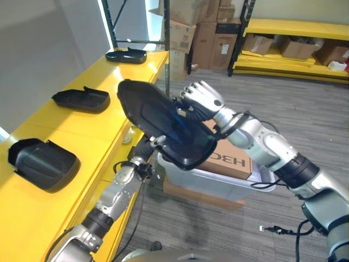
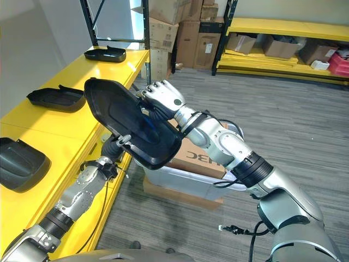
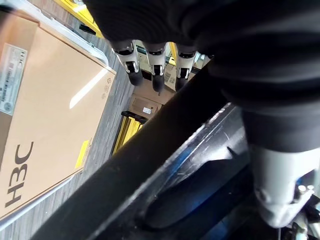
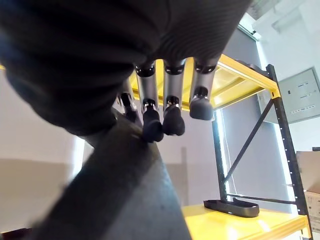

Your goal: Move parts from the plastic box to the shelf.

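The big black part (image 1: 163, 123) is up in the air, between the plastic box (image 1: 218, 183) and the front edge of the yellow shelf (image 1: 60, 128). The right robot hand (image 1: 200, 101) curls its fingers over the part's top rim. The left robot hand (image 1: 154, 143) sits under the part; its fingers are spread open. Three parts already lie on the shelf. The part is wide and tilted, so it might slip out, or bump the shelf edge going in.
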Tool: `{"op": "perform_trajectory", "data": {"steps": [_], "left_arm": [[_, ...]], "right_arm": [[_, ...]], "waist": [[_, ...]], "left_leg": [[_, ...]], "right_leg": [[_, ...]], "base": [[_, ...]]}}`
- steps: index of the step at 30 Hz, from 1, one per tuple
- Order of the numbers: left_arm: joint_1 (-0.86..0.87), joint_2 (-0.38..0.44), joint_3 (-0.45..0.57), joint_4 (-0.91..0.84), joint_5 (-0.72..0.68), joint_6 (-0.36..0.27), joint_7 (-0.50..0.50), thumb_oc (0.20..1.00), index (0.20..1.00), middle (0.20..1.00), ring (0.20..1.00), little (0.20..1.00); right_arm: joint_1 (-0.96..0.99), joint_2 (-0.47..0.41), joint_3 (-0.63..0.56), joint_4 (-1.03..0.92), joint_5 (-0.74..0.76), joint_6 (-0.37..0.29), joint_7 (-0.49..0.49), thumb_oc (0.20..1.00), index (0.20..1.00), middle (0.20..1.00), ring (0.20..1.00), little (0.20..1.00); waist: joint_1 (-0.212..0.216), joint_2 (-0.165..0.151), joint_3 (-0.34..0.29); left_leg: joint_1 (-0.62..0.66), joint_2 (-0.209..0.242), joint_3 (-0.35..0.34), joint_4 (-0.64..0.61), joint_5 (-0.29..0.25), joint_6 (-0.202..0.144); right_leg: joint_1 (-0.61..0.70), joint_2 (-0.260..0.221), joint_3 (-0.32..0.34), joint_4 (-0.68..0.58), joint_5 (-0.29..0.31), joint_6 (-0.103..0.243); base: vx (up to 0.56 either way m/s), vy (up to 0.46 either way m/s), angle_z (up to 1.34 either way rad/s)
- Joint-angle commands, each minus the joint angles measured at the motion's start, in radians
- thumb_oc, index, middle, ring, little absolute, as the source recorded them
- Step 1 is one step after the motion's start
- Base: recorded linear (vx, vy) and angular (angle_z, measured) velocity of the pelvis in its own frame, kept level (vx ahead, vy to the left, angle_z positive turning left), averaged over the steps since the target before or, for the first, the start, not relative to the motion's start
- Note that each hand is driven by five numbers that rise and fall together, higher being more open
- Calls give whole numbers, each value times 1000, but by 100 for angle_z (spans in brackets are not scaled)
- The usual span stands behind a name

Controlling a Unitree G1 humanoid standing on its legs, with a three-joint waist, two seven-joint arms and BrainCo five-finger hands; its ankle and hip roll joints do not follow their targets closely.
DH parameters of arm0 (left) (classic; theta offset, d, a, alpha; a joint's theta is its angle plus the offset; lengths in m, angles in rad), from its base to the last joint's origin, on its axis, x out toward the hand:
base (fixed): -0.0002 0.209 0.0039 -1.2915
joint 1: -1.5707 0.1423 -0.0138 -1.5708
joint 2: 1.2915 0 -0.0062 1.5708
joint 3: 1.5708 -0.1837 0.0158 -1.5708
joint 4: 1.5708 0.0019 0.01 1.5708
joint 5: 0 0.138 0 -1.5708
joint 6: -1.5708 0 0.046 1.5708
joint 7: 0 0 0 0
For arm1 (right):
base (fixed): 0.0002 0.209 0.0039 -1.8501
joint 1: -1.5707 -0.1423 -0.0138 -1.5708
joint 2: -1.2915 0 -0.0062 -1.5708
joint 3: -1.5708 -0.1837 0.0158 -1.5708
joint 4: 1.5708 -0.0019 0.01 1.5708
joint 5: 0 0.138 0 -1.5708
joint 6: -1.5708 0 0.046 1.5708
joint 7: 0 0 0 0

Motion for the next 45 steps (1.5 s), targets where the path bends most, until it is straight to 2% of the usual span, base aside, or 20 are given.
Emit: {"op": "perform_trajectory", "data": {"steps": [1,6,7,8,15,19,22,24,25,26,28,29,30,33,35,39,42,45], "left_arm": [[-106,-25,-1,-1,44,-66,-1,1000,1000,1000,1000,1000],[-114,-34,1,-12,40,-70,8,1000,1000,1000,1000,1000],[-114,-44,4,-10,42,-73,18,570,570,570,570,570],[-114,-49,8,-10,44,-75,23,200,200,200,200,200],[-106,-91,50,2,56,-112,94,200,200,200,200,200],[-81,-114,99,-12,81,-137,150,200,200,200,200,200],[-64,-118,135,-10,158,-151,204,200,200,200,200,200],[-57,-98,156,-18,305,-146,253,200,200,200,200,200],[-60,-52,160,-42,513,-132,281,200,200,200,200,200],[-48,-17,179,-77,640,-139,316,200,200,200,200,200],[-34,16,215,-109,751,-145,363,200,200,200,200,200],[-30,19,225,-112,767,-153,376,200,200,200,200,200],[-32,34,236,-119,817,-159,374,200,200,200,200,200],[-21,57,249,-133,890,-159,381,200,200,200,200,200],[13,95,274,-169,962,-161,384,200,200,200,200,200],[59,146,309,-206,1056,-165,387,200,200,200,200,200],[84,195,338,-240,1139,-165,391,200,200,200,200,200],[87,240,357,-290,1220,-165,388,200,200,200,200,200]], "right_arm": [[-59,38,94,-123,89,-105,27,200,200,200,200,200],[-50,64,126,-154,122,-116,58,200,200,200,200,200],[-42,82,138,-160,135,-118,71,200,200,200,200,200],[-40,86,142,-164,134,-118,71,200,200,200,200,200],[49,159,109,-170,175,-108,68,200,200,200,200,200],[183,197,50,-209,255,-110,74,200,200,200,200,200],[318,209,4,-238,310,-117,65,200,200,200,200,200],[394,206,-19,-250,322,-127,50,200,200,200,200,200],[421,192,-38,-261,294,-138,25,200,200,200,200,200],[451,177,-58,-266,276,-150,13,200,200,200,200,200],[501,166,-96,-273,266,-160,-4,200,200,200,200,200],[518,162,-109,-275,268,-163,-9,580,580,580,580,580],[539,158,-133,-271,269,-166,-18,1000,1000,1000,1000,1000],[593,166,-195,-261,295,-172,-34,1000,1000,1000,1000,1000],[679,210,-301,-208,376,-169,-56,1000,1000,1000,1000,1000],[783,258,-433,-101,390,-163,-111,1000,1000,1000,1000,1000],[859,298,-517,26,400,-153,-147,1000,1000,1000,1000,1000],[905,337,-543,183,387,-132,-163,1000,1000,1000,1000,1000]], "waist": [[17,-50,-86],[17,-51,-86],[18,-53,-86],[18,-53,-86],[17,-56,-81],[10,-56,-77],[-1,-55,-74],[-8,-55,-73],[-11,-56,-71],[-14,-58,-75],[-18,-57,-78],[-19,-57,-80],[-22,-57,-83],[-24,-57,-86],[-29,-57,-90],[-32,-55,-87],[-38,-57,-58],[-38,-61,-20]], "left_leg": [[10,52,16,34,-116,-34],[10,52,15,35,-117,-33],[10,52,15,36,-116,-33],[10,53,15,35,-116,-34],[8,50,18,36,-116,-32],[6,49,19,38,-114,-31],[5,47,21,39,-114,-30],[7,47,23,39,-116,-30],[8,47,26,41,-116,-30],[4,46,28,40,-116,-30],[11,47,36,40,-123,-31],[12,47,39,41,-124,-30],[13,46,41,41,-126,-29],[14,44,47,42,-128,-25],[15,37,57,45,-134,-16],[13,26,72,49,-143,3],[6,21,84,60,-145,15],[8,25,89,63,-143,28]], "right_leg": [[-11,-71,-13,22,-78,64],[-11,-73,-13,23,-78,64],[-11,-73,-14,24,-78,64],[-10,-73,-15,24,-79,63],[-11,-73,-16,24,-81,61],[-12,-74,-15,25,-80,61],[-16,-75,-14,29,-83,61],[-15,-77,-13,30,-84,62],[-15,-77,-11,32,-84,62],[-19,-78,-10,32,-84,64],[-17,-78,-7,34,-87,66],[-17,-80,-5,35,-86,68],[-19,-81,-3,35,-85,70],[-21,-84,1,38,-85,73],[-28,-92,8,43,-83,80],[-57,-103,29,71,-83,90],[-126,-91,50,184,-94,98],[-212,-74,64,341,-91,120]], "base": [[0,0,0],[0,0,0],[0,0,0],[0,0,0],[0,0,0],[0,0,0],[0,0,0],[-8,7,-3],[-15,19,-5],[2,18,-5],[0,0,0],[-2,33,-2],[-2,36,-5],[-3,44,-7],[-11,74,-8],[-20,74,-10],[-75,77,-17],[-95,53,-11]]}}
